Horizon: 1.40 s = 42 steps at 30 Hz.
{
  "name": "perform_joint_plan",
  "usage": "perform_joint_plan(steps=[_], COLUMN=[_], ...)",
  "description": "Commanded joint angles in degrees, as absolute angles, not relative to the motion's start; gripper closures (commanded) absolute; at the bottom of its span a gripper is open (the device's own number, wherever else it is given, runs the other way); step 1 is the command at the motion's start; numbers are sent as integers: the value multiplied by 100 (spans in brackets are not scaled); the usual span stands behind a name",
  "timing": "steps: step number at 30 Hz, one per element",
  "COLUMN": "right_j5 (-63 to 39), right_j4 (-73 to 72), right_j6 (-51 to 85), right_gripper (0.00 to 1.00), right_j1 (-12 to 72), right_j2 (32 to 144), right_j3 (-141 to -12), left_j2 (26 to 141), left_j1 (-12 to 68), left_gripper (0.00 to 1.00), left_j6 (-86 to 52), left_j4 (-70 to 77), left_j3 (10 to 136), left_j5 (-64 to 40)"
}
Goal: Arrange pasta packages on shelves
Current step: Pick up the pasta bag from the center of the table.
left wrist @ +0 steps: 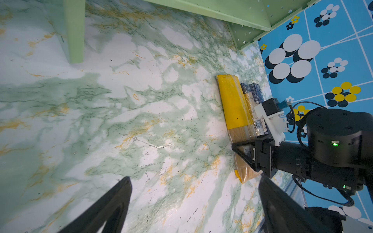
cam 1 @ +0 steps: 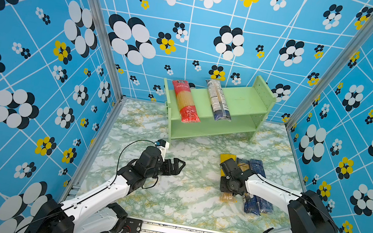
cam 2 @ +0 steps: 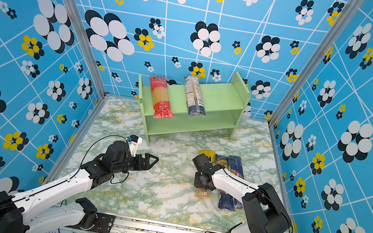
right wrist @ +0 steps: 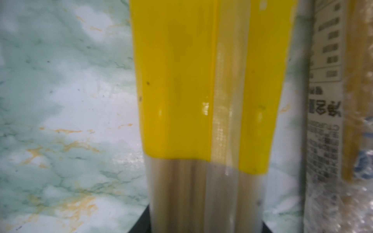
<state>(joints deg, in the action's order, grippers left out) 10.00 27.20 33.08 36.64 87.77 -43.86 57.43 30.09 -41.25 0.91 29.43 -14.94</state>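
On marble tabletop [cam 1: 179,198], right fingers [right wrist: 141,226] clamp yellow pack [right wrist: 177,80]; left fingers [left wrist: 109,207] wide apart, empty.

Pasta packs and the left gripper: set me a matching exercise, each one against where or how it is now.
1. red pack
2. white-labelled pack
3. yellow pack
4. left gripper

A. open, empty, over the table
B. on the table, between the jaws of the right gripper
C. on the top shelf, beside a side panel
D. on the top shelf, near its middle

Pairs: 1-C, 2-D, 3-B, 4-A
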Motion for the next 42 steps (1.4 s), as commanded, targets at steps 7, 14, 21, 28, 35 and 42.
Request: perform_joint_plan(steps=[7, 14, 21, 28, 35, 42], right_j5=[944, 929, 920, 958, 993, 979], right_j4=[2968, 2953, 3009, 3059, 3104, 3219], right_j6=[3349, 3287, 3217, 3138, 3138, 3076], right_gripper=[71, 74, 71, 79, 85, 92], right_j1=[3656, 3655, 3656, 3656, 3656, 3656], right_j2=[9019, 8845, 8646, 8482, 8407, 8211], right_j3=[-3976, -3966, -3971, -3987, -3989, -4011], left_j2=[5654, 5686, 5713, 5767, 5766, 5748], left_j1=[3058, 3072, 3076, 3072, 3076, 3081], left_gripper=[1, 1, 1, 1, 1, 1], left_j6=[-4178, -4186, -4174, -4159, -4140, -4131], left_j4=[217, 256, 297, 325, 316, 311], left_j3=[2962, 2962, 2961, 2967, 2948, 2934], left_j5=[-1422, -1435, -1449, -1468, -1465, -1462])
